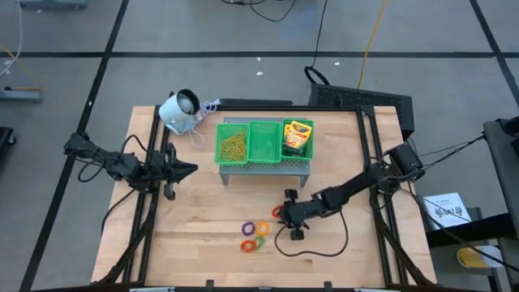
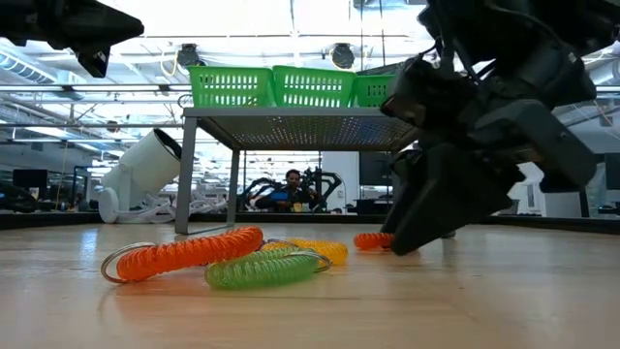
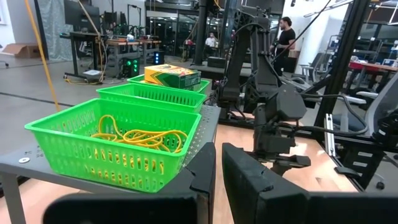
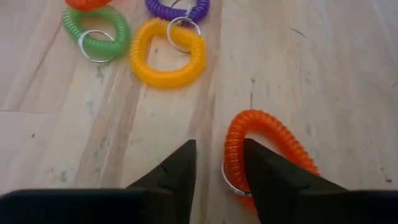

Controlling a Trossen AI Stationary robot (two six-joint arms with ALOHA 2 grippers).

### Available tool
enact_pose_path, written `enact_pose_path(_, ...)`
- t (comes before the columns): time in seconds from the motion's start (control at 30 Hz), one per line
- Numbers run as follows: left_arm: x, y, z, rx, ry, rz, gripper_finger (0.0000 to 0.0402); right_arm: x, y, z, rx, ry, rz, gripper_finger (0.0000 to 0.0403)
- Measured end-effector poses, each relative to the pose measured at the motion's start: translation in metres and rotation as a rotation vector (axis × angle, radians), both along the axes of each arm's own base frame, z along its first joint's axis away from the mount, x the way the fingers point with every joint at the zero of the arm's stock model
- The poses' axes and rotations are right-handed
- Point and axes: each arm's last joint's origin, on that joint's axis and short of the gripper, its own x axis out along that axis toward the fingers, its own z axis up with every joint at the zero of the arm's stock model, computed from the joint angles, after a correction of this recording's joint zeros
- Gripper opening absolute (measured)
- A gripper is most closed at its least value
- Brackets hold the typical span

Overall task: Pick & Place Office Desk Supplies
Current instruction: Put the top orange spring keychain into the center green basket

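A green three-part tray (image 1: 263, 158) stands on a metal stand. Its left part holds yellowish rubber bands (image 1: 233, 147), and its right part a yellow-and-green crayon box (image 1: 298, 138). Orange, yellow, green and purple coil rings (image 1: 255, 235) lie flat on the table. A red-orange ring (image 4: 273, 146) lies apart from them. My right gripper (image 4: 219, 144) is open and low over this ring, one finger over its loop and one outside. My left gripper (image 1: 188, 169) is shut and hovers left of the stand. My right gripper comes down on the red-orange ring from above, its fingers on either side of the coil's side (image 4: 232, 152) next to the metal key ring. The ring lies flat on the table. I cannot tell whether the fingers touch it.
A white round-headed device (image 1: 178, 107) with a cord lies at the far left, beside the stand. The right arm's black cable (image 1: 316, 250) loops on the table near the rings. Bare wood shows along the near edge and at the left.
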Motion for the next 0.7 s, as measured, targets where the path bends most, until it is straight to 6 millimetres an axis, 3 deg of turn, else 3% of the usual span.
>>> enact_pose_path(0.23,0.0,0.0,0.0,0.0,0.0,0.0,0.0035,0.001,-0.001,0.0,-0.001,-0.018,0.003,0.0024)
enact_pose_path(0.4,0.0,0.0,0.0,0.0,0.0,0.0,0.0035,0.005,0.002,0.011,0.067,-0.098,0.049,0.0024)
enact_pose_path(0.7,0.0,0.0,0.0,0.0,0.0,0.0,0.0035,0.001,0.003,0.076,0.255,-0.33,0.064,0.0007)
